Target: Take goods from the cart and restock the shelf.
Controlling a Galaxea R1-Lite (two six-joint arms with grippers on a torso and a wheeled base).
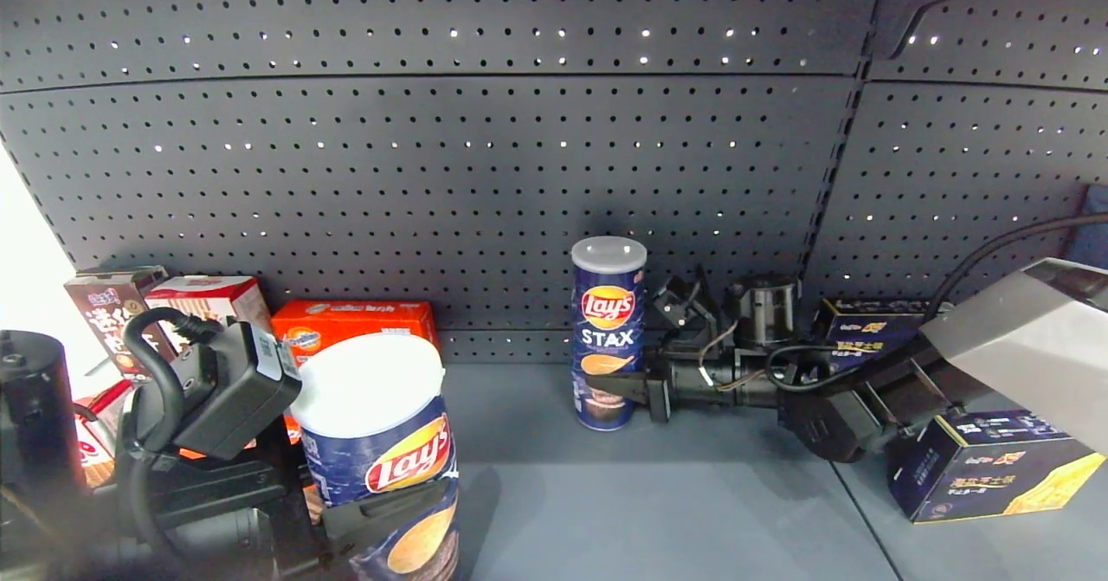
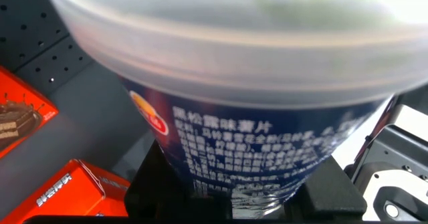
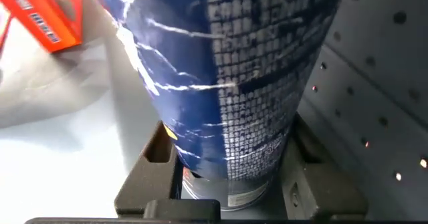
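Note:
A dark blue chip can [image 1: 608,330] with a clear lid stands upright on the grey shelf [image 1: 675,494] in front of the pegboard. My right gripper [image 1: 619,388] comes in from the right and is shut on the can's lower part; the can's printed side [image 3: 247,83] sits between the fingers [image 3: 150,174]. At the lower left my left gripper [image 1: 381,512] is shut on a second chip can [image 1: 376,442] with a white lid, held a little tilted above the shelf's front. That can [image 2: 261,137] is close up in the left wrist view.
An orange box [image 1: 355,323], a red-and-white box [image 1: 208,297] and a brown box [image 1: 108,304] stand at the back left of the shelf. Dark blue boxes [image 1: 987,464] sit at the right, one [image 1: 866,321] against the pegboard. Open shelf floor lies between the two cans.

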